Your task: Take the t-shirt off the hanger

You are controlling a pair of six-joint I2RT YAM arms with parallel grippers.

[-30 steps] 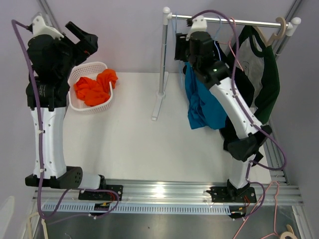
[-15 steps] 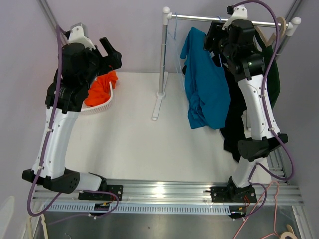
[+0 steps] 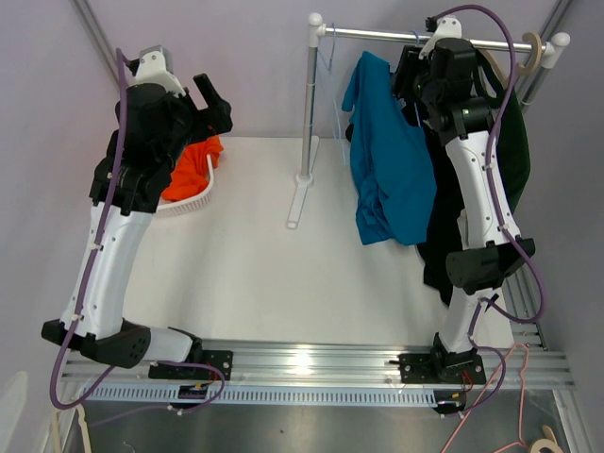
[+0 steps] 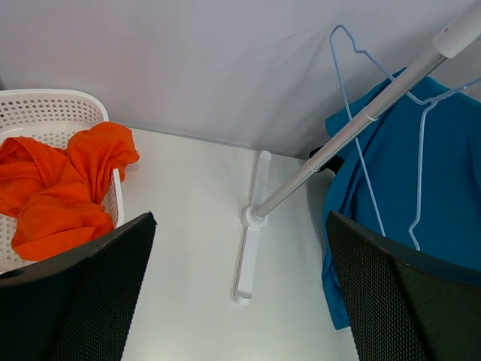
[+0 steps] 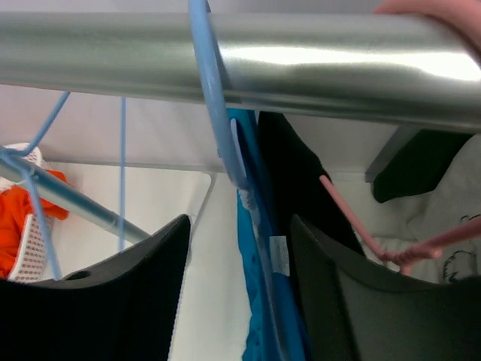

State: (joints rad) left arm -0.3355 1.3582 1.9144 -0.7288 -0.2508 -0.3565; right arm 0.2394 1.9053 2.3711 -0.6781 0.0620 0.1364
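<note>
A teal t-shirt (image 3: 387,175) hangs on a light-blue wire hanger (image 5: 218,128) hooked over the rack's silver rod (image 5: 248,53). In the right wrist view the shirt's collar (image 5: 259,301) and the hanger's neck lie between my open fingers (image 5: 113,293), not gripped. My right gripper (image 3: 412,83) is up at the rod, just above the shirt's right shoulder. My left gripper (image 3: 212,99) is open and empty, raised over the basket, well left of the shirt. The left wrist view shows the shirt (image 4: 443,195) at the right with wire hangers (image 4: 353,113) beside it.
A white basket (image 3: 175,203) with orange cloth (image 4: 60,180) sits at the back left. The rack's upright pole (image 3: 309,104) and foot (image 4: 252,248) stand mid-table. A black garment (image 5: 301,180), a pink hanger (image 5: 353,218) and a dark green-sleeved shirt (image 3: 514,160) hang right of the teal shirt.
My right gripper moved right along the rod and now straddles the hanger's neck. My left arm swung right over the basket. Little moved in the last half second.
</note>
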